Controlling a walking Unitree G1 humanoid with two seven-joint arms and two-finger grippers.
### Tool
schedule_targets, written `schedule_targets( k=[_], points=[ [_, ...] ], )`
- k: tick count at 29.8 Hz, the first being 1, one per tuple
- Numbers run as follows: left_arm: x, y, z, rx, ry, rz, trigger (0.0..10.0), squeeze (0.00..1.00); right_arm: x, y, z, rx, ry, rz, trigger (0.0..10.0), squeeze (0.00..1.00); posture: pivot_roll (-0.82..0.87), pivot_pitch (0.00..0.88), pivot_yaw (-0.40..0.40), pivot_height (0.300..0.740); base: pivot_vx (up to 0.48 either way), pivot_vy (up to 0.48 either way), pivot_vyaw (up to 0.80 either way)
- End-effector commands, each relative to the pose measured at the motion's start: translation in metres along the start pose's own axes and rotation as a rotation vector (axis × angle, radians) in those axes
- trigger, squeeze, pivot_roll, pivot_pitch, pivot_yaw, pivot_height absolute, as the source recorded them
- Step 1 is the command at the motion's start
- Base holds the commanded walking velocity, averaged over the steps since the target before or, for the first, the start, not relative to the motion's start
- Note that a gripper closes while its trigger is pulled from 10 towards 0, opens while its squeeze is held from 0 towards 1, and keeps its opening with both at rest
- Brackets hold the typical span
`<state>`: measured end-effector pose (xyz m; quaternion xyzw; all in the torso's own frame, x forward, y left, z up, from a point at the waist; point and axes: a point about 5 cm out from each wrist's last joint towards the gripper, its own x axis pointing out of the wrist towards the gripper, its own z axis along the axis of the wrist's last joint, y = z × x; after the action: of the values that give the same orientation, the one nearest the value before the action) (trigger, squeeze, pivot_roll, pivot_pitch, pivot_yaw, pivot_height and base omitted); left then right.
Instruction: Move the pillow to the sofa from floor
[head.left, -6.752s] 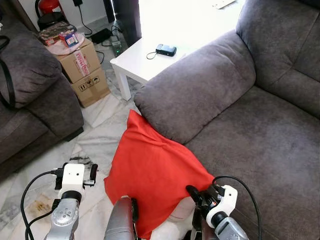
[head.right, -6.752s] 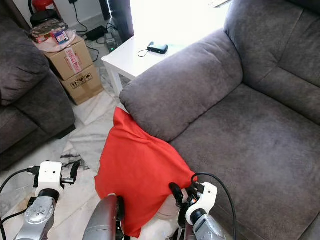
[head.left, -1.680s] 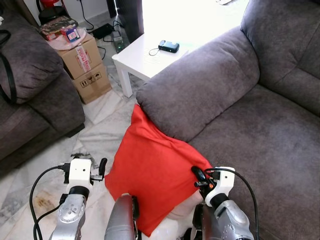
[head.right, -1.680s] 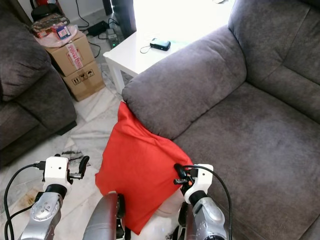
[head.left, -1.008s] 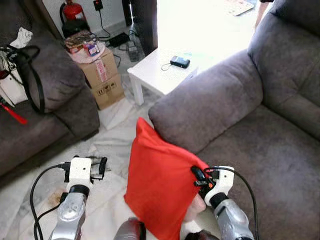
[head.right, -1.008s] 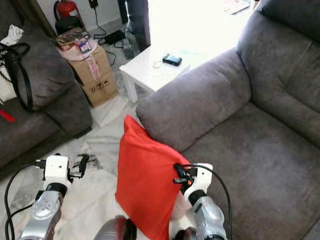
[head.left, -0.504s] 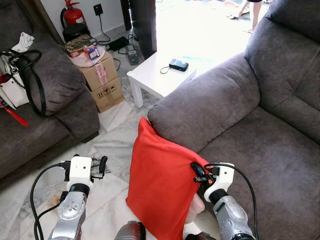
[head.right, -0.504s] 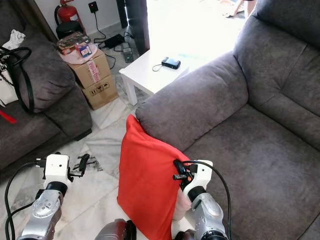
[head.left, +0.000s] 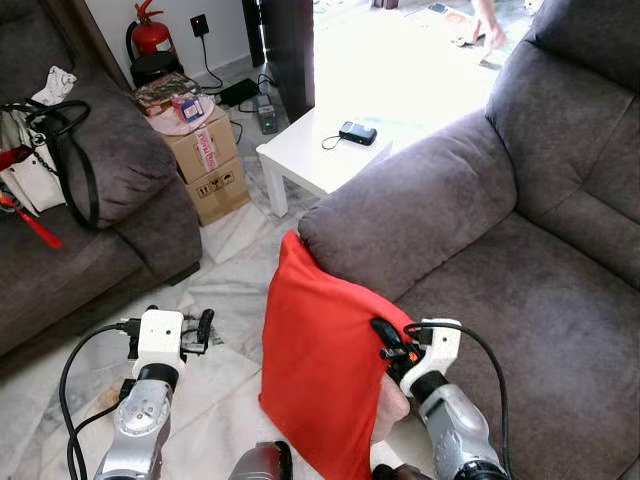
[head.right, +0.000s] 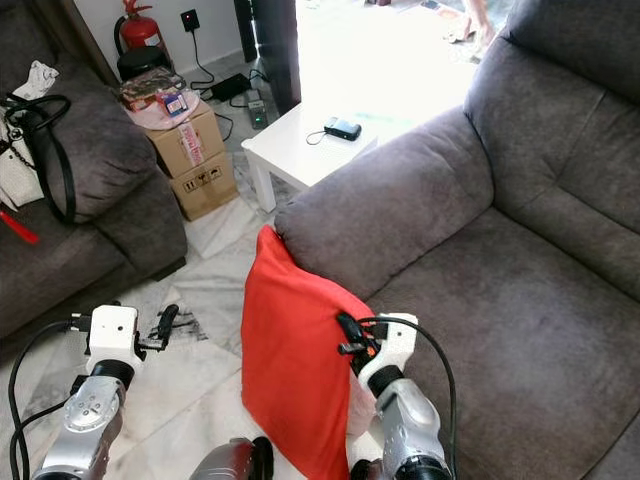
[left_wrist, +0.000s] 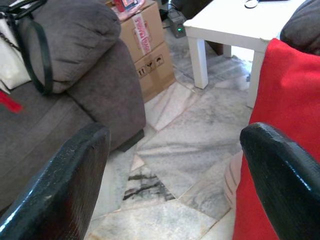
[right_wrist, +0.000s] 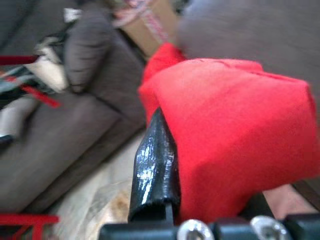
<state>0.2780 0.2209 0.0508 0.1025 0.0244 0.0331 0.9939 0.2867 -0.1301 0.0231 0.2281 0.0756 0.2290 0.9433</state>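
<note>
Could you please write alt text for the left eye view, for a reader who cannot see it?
The right gripper is shut on the corner of a red pillow, holding it up against the grey sofa. The left gripper hovers open above the marble floor, apart from the pillow.

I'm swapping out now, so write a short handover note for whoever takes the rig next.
Right pincer: shut on the red pillow, gripping its right corner.
Left pincer: open, holding nothing, over the marble floor.
Pillow: upright, leaning against the sofa armrest.
Done: pillow grasped and raised on edge.
Left: carry it over the armrest, set it on the seat, release.
</note>
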Motion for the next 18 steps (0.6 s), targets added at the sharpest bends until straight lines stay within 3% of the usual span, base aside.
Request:
schedule_targets(
  k=[1, 3, 8, 14, 18],
  points=[
    [-0.003, 0.005, -0.006, 0.004, 0.026, 0.003, 10.0, 0.0, 0.009, 0.008, 0.029, -0.049, -0.11, 0.117, 10.0, 0.0, 0.17, 0.145, 0.037, 0.74, 0.0, 0.0, 0.0],
    [-0.002, 0.005, -0.005, 0.004, 0.024, -0.001, 10.0, 0.0, 0.009, 0.018, 0.032, -0.029, -0.101, 0.237, 10.0, 0.0, 0.16, 0.143, 0.042, 0.74, 0.0, 0.0, 0.0],
    [0.0, 0.003, -0.004, 0.003, 0.021, -0.011, 10.0, 0.0, 0.007, 0.028, 0.037, 0.03, -0.111, 0.348, 10.0, 0.0, 0.16, 0.142, 0.042, 0.74, 0.0, 0.0, 0.0],
    [0.001, 0.002, -0.003, 0.001, 0.018, -0.021, 10.0, 0.0, -0.005, 0.055, 0.04, 0.147, -0.059, 0.629, 10.0, 0.0, 0.17, 0.145, 0.043, 0.74, 0.0, 0.0, 0.0],
    [-0.001, 0.005, -0.004, 0.002, 0.022, -0.022, 10.0, 0.0, -0.009, 0.072, 0.046, 0.138, -0.046, 0.729, 10.0, 0.0, 0.17, 0.147, 0.042, 0.74, 0.0, 0.0, 0.0]
  ],
)
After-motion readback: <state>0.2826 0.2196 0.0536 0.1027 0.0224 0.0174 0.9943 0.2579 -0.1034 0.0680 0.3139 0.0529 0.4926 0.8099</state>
